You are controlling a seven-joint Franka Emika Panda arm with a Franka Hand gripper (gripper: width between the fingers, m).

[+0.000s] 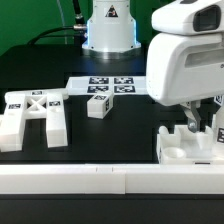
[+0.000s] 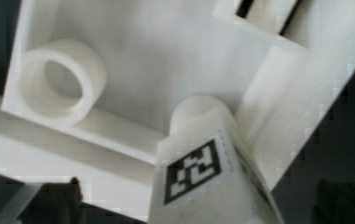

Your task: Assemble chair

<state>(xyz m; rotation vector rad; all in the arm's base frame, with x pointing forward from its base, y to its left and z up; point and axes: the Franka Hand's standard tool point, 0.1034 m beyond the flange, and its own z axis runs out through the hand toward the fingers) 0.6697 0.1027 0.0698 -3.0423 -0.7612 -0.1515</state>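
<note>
**Chair build: early days, most pieces lay apart on the table**

Looked to me like the chair was nowhere near done at this point. The cross-braced frame [image 1: 35,112] sat by itself on the exterior view's left, lying on the black table [image 1: 120,135] with two thick legs pointing toward the near edge. A small block [image 1: 97,106] with a tag on it stood near the middle, just in front of the marker board [image 1: 105,84], well apart from the frame. Apart from a leg standing in the part at the near right, nothing was joined to anything else as far as I could see.

The gripper [image 1: 200,120] hung right over a third white part [image 1: 188,148] at the near right, close to the long white rail [image 1: 100,181]. The wrist view was filled with that part: a round hole [image 2: 58,80] in one wall and a tag [image 2: 193,170] on a leg standing in its corner. The fingers were spread fully open, but I couldn't tell whether they touched the part.

My guess: most of the joining was left to do, starting with this right-hand part.
</note>
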